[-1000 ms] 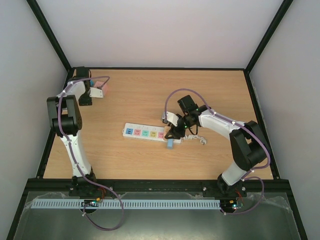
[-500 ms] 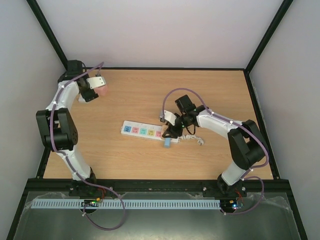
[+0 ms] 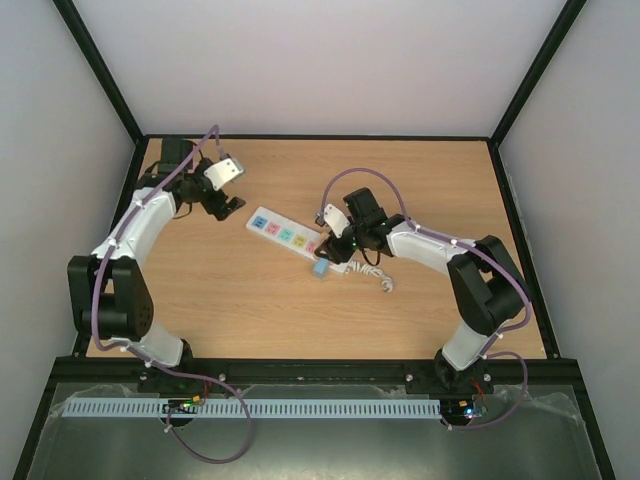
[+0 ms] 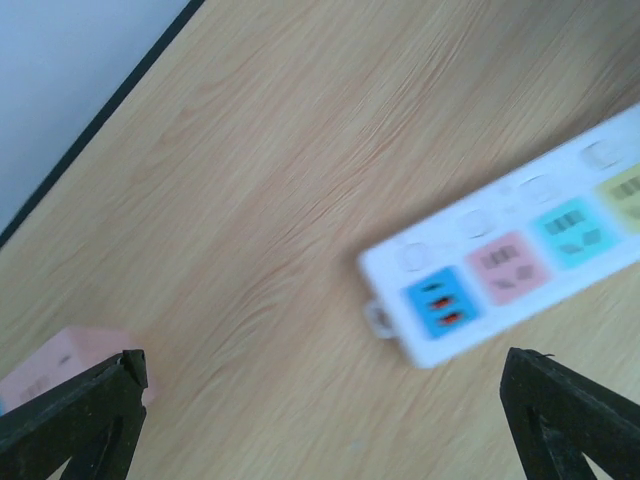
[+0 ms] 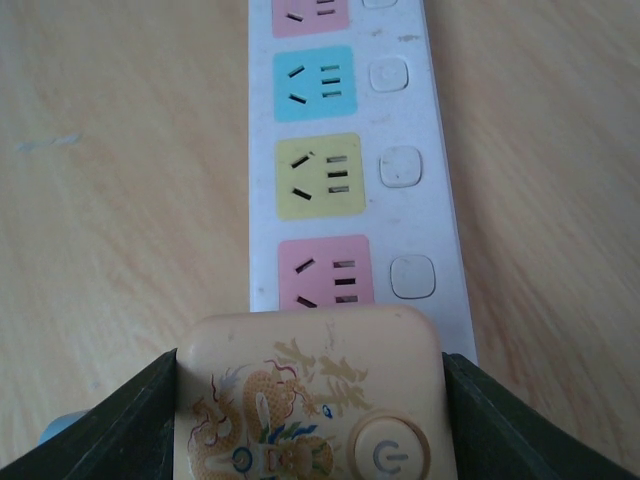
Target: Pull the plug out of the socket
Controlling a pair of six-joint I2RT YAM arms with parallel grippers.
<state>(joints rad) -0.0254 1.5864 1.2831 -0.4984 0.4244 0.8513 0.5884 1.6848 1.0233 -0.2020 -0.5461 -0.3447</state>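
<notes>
Right wrist view shows the right gripper (image 5: 310, 400) clamped on the cream plug (image 5: 315, 385) at the end of the socket (image 5: 345, 170), while the left gripper (image 4: 320, 365) gapes wide, empty.

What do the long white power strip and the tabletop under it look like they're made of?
Long white power strip: likely moulded plastic, smooth satin surface, rounded pressed-in buttons. Light-brown tabletop: wood or wood-look laminate, matte, with visible grain lines.
</notes>
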